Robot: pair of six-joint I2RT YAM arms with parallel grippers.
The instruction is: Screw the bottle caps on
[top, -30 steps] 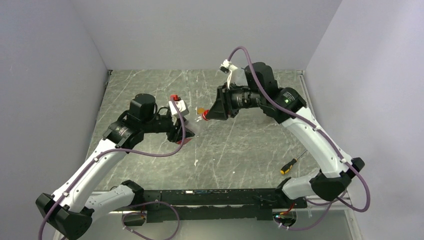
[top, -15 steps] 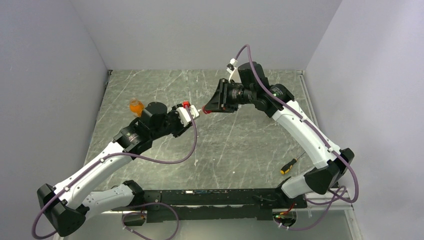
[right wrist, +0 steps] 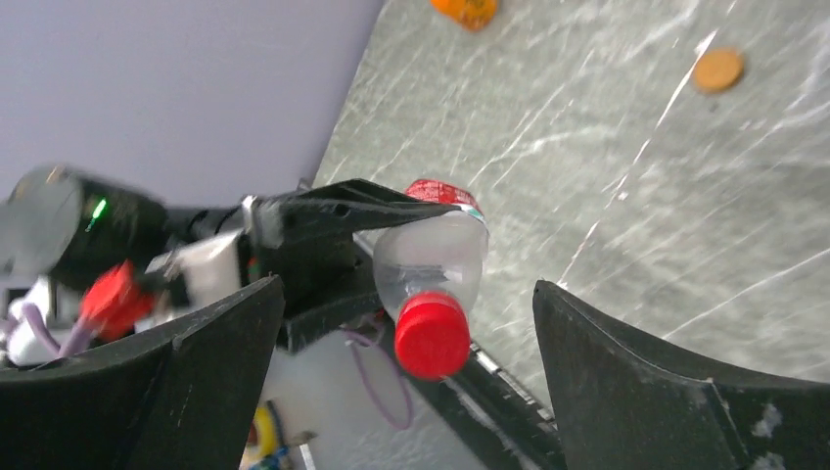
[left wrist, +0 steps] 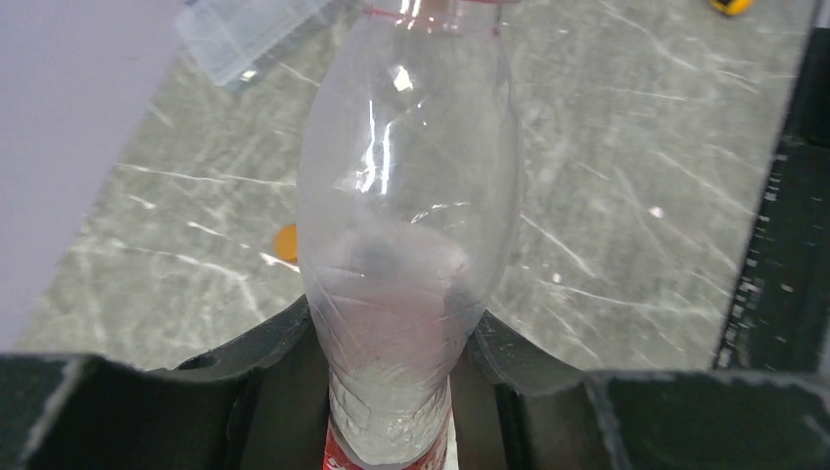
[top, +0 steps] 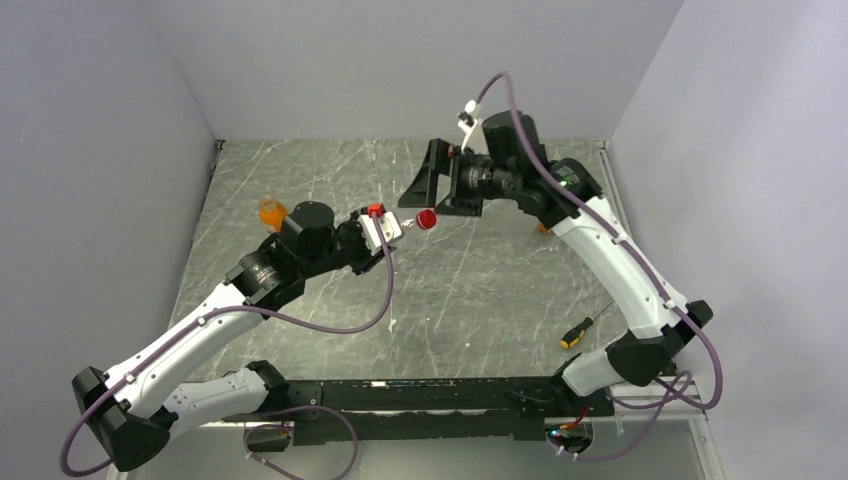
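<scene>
While inspecting, noted red cap [right wrist: 432,335] on clear bottle [left wrist: 406,245], gripped aloft over bench [top: 480,290] by left pincer [left wrist: 391,387]; found right pincer [right wrist: 403,289] wide, not touching cap. Judged this capping near done; next: grip cap again, turn it further

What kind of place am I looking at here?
Probably a robot test booth in a lab: a left arm and a right arm bolted at the edge of a marbled table, bare walls boxing it in, a clear bottle gripped in the left jaws.
</scene>
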